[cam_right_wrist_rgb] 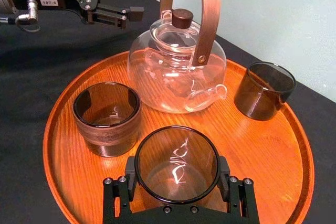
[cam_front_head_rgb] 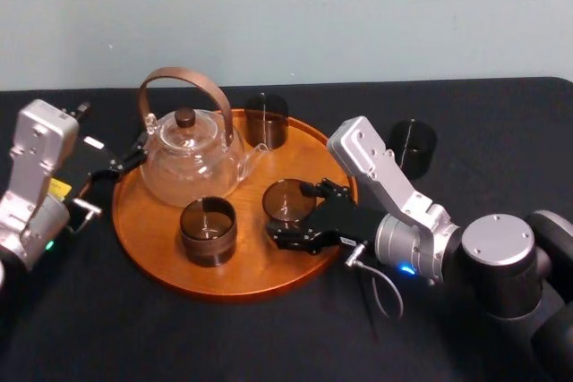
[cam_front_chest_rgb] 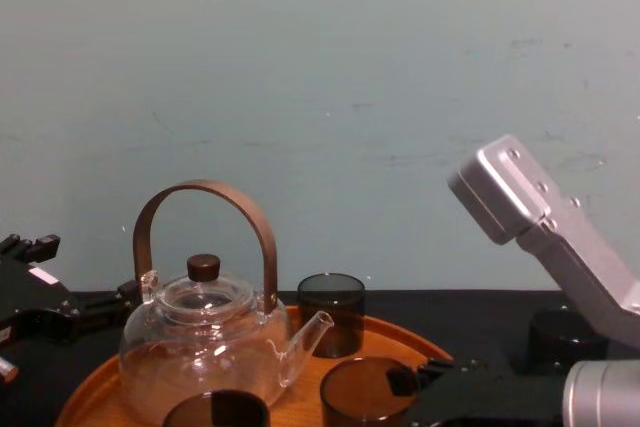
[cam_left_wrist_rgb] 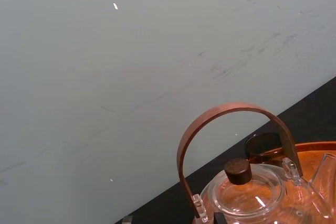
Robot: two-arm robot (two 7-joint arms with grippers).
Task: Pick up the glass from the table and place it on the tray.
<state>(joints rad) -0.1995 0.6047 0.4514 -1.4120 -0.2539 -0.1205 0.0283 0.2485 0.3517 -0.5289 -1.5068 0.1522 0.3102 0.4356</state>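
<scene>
Table point(cam_front_head_rgb: 501, 114) bearing tray point(cam_front_head_rgb: 251, 279): on tray, teapot point(cam_front_head_rgb: 190, 163) rear left, rear glass point(cam_front_head_rgb: 267, 120) behind-right of it, front glass point(cam_front_head_rgb: 208, 230) before it, right glass point(cam_front_head_rgb: 288, 201) front right; stray glass point(cam_front_head_rgb: 412, 145) on table right of tray.

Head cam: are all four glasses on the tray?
No: one dark glass stands on the black table, off to the right of the tray.

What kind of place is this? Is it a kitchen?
Probably a robot test room, not a kitchen: a black-cloth table, a bare pale wall, and the right pincer open around a glass on the tray; the left pincer sits beside it.
</scene>
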